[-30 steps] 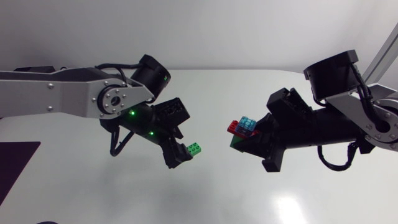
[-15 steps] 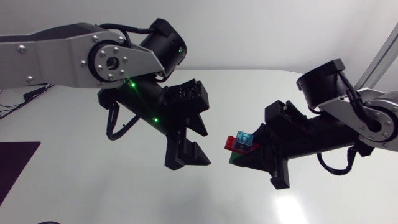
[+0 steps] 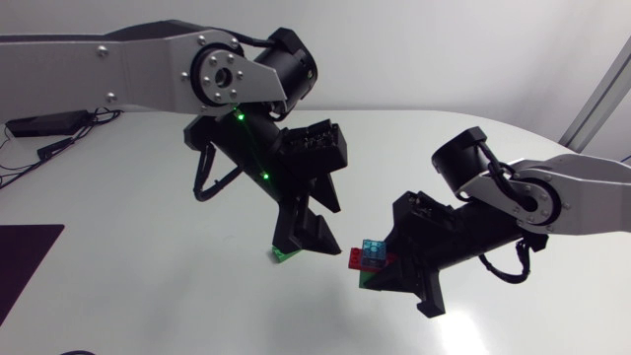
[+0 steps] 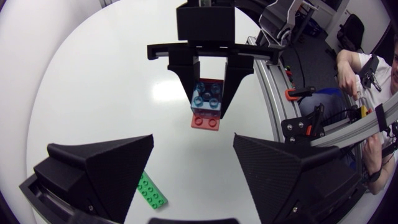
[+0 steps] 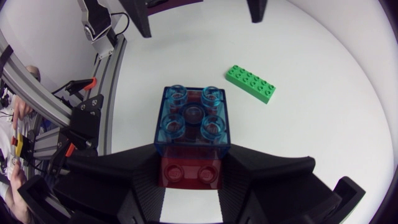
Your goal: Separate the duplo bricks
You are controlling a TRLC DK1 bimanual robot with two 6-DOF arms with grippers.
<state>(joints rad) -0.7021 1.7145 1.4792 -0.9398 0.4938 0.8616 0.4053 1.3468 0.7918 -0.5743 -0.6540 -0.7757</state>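
- Left gripper [image 3: 308, 240]: fingers spread wide with nothing between them. One second ago it carried the green brick [image 5: 250, 84] in the air; half a second ago the fingers already looked empty.
- The green brick now lies flat on the table [image 3: 148, 286], studs up, just under the left gripper and clear of both fingers. In the left wrist view one finger hides one end of it.
- Over the same second the left gripper has swung from the left side toward the middle. It now faces the right gripper [image 4: 209, 87] at close range without touching it.
- Right gripper: both fingers are clamped on a small stack held off the table. It has come down and inward with the stack since a second ago.
- The stack is a clear blue brick [image 5: 191, 121] seated on the studs of a red brick [image 5: 189, 169], the red one half a brick proud on one side. The two are not yet parted.
- In the head view a sliver of green shows beneath the red brick. I cannot tell whether it is another brick.
- Reading: one brick is off and set down, so the task is partly done.
- The open left gripper lined up with the stack suggests the blue brick is the next pull.
- Risk: the blue brick gives little face to grip between the left gripper's fingers, so the approach must be square.
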